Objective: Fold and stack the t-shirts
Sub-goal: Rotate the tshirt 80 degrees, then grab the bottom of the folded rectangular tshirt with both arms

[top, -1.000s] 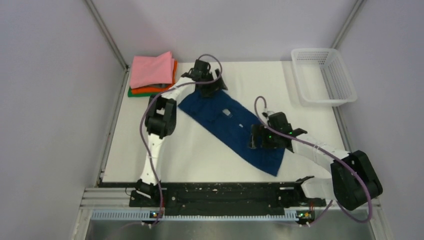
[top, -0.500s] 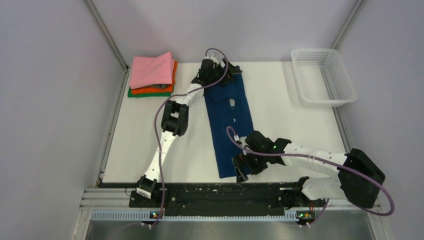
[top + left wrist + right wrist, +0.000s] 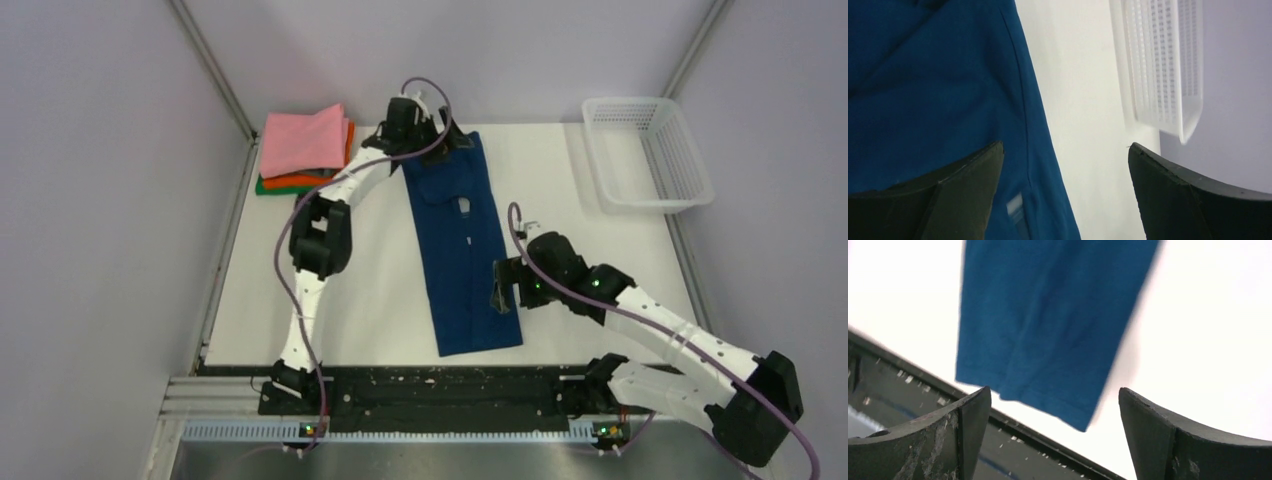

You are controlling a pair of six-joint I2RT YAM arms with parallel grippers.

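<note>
Down the table [image 3: 380, 300] lies one navy t-shirt [image 3: 458, 250], a long strip. One white mesh basket [image 3: 692, 165] stands far right, apart from it. One stack [image 3: 303, 150], far left: pink over orange over green. Both claws gape, the left gripper [image 3: 1063, 150] at the strip's far end, the right gripper [image 3: 1055, 395] by its right edge

Light: bright, even | shadows: soft | wrist views: blurred, overexposed white

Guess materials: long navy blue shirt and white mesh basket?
The long navy blue shirt looks like soft matte woven or knit cloth, possibly cotton: it lies limp, with creases and a stitched seam. The white mesh basket is probably rigid moulded plastic: regular grid of holes, straight walls.
</note>
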